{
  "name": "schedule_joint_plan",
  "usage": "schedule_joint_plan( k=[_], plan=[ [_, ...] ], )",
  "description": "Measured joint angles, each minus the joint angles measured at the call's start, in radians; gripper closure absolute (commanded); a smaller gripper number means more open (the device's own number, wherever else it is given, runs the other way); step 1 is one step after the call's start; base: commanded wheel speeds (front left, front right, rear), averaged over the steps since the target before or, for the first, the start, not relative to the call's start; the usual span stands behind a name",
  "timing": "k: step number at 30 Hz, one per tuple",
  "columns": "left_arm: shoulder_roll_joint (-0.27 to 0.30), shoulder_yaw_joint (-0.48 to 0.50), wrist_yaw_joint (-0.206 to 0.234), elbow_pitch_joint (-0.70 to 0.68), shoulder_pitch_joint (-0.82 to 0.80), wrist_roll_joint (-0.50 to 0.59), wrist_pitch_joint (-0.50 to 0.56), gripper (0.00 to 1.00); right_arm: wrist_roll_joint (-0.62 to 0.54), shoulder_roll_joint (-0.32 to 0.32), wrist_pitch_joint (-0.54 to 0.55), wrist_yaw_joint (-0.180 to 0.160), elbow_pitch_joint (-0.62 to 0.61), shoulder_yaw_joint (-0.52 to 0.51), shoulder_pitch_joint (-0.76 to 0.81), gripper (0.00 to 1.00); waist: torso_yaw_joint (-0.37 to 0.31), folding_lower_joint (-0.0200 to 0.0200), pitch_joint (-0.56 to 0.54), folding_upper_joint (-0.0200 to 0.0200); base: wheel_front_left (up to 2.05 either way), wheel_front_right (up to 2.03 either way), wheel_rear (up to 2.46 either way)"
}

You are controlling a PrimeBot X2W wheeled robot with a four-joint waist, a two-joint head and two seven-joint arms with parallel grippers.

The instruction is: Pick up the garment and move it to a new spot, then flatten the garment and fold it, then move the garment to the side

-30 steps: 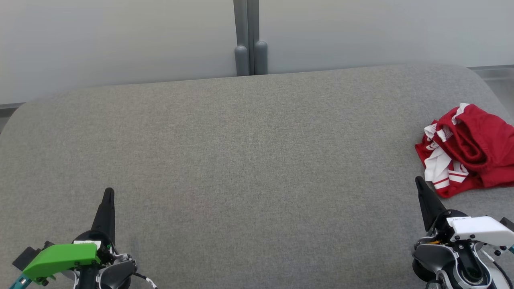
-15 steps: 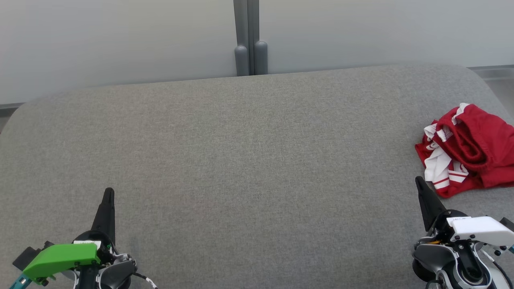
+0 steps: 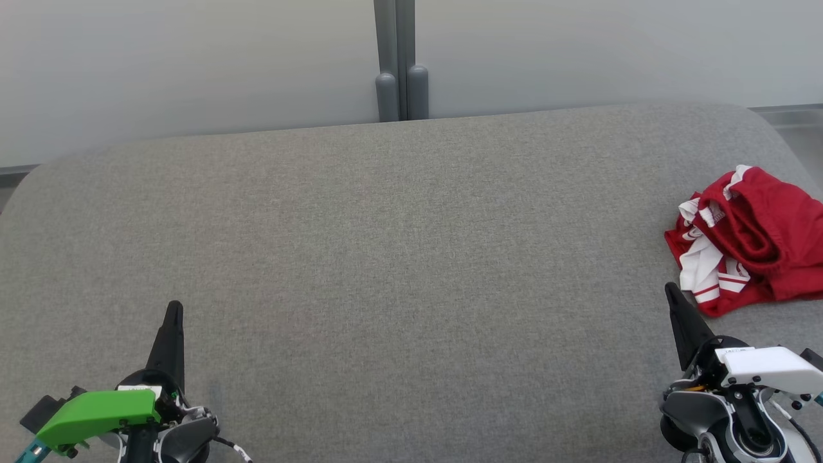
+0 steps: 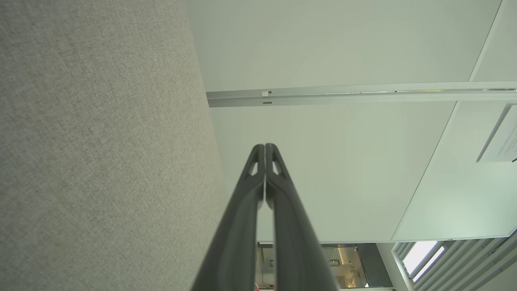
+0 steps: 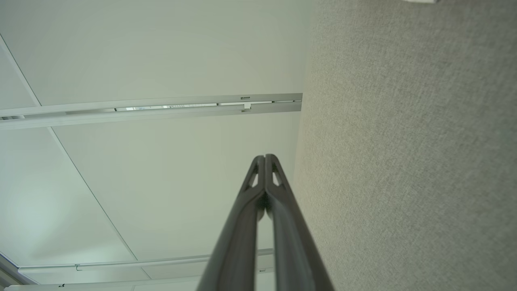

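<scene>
The garment (image 3: 752, 241), red with white stripes, lies crumpled at the right edge of the grey fabric table (image 3: 398, 270) in the head view. My right gripper (image 3: 672, 292) rests at the lower right, its tip just left of and below the garment, apart from it. In the right wrist view the right gripper (image 5: 265, 157) has its tips pressed together, shut on nothing. My left gripper (image 3: 174, 308) sits at the lower left, far from the garment. Seen from the left wrist, the left gripper (image 4: 265, 146) is likewise shut and holds nothing.
A pale wall with a grey vertical post (image 3: 398, 61) stands behind the table's far edge. The table's rounded corners fall away at far left and far right. The wide grey surface stretches between the two grippers.
</scene>
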Motion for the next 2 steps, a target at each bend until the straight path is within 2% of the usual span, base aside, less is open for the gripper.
schedule_joint_plan(
  k=[2],
  plan=[
    [0.0, 0.0, 0.0, 0.0, 0.0, 0.0, 0.0, 1.0, 0.0, 0.0, 0.0, 0.0, 0.0, 0.0, 0.0, 1.0, 0.0, 0.0, 0.0, 0.0, 0.0, 0.0, 0.0]
  ],
)
